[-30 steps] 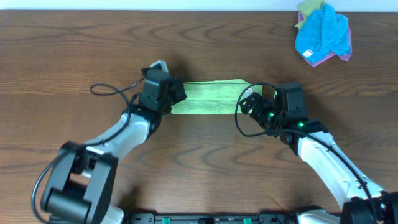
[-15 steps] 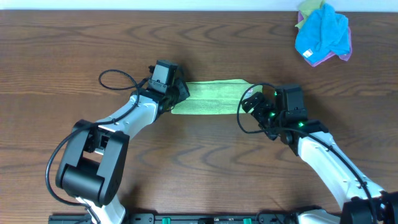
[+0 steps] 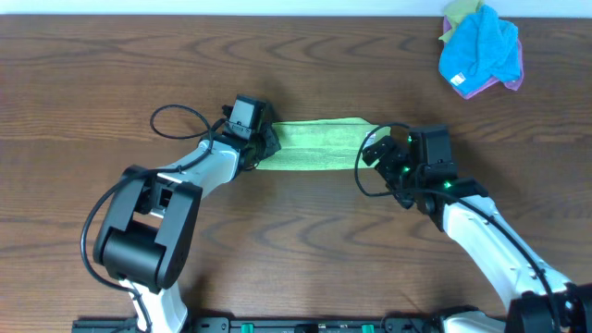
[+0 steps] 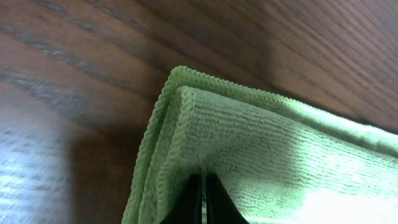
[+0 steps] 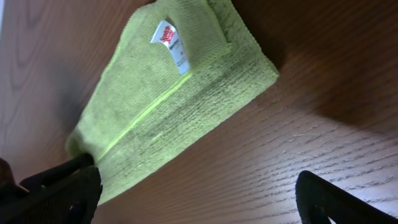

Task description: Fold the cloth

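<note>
Arms are reaching from the near edge toward the middle of the brown wooden table, the left one bending in from the near left and the right one from the near right. Between them the green cloth is lying flat as a narrow folded strip, running left to right at the table's centre. The left gripper is sitting on the strip's left end. In its wrist view its dark fingers are pressing together with only a hairline between them, pushing down on the cloth just behind a doubled, stitched corner. The right gripper is hanging at the strip's right end with its jaws spread wide, gripping nothing. In its wrist view one finger is showing at the near left, just beside a corner of the cloth, and the other is showing at the near right over bare wood. A white label is lying on the cloth's upper layer, farther from that gripper. Well apart, at the far right corner, a crumpled blue cloth is resting on other coloured rags.
</note>
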### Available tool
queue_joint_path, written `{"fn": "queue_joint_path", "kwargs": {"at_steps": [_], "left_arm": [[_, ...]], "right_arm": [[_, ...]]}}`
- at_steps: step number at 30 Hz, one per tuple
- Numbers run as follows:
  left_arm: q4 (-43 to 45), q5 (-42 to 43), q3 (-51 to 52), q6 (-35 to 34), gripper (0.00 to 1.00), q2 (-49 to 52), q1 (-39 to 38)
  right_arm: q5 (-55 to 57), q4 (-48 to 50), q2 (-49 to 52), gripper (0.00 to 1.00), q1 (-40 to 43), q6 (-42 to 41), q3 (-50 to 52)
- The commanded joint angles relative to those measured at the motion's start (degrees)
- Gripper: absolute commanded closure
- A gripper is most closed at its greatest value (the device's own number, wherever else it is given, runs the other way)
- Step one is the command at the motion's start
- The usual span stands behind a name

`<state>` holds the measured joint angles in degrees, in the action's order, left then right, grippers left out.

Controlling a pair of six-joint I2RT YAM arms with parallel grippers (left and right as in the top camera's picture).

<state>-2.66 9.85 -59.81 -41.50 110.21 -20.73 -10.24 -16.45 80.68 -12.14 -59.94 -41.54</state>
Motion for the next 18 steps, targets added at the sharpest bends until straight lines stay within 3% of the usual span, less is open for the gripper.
{"fn": "queue_joint_path", "kwargs": {"at_steps": [1,18], "left_arm": [[0.5,-1.4,-1.1,1.2,0.94,1.1,0.0],[-1.2,-1.3,-1.2,1.2,0.94,2.0,0.0]], "right_arm": [[1.4,0.6,2.8,0.01,0.1,-0.9,-0.3],[5.0,11.5,15.1,0.03,0.1,-1.8,-0.3]]}}
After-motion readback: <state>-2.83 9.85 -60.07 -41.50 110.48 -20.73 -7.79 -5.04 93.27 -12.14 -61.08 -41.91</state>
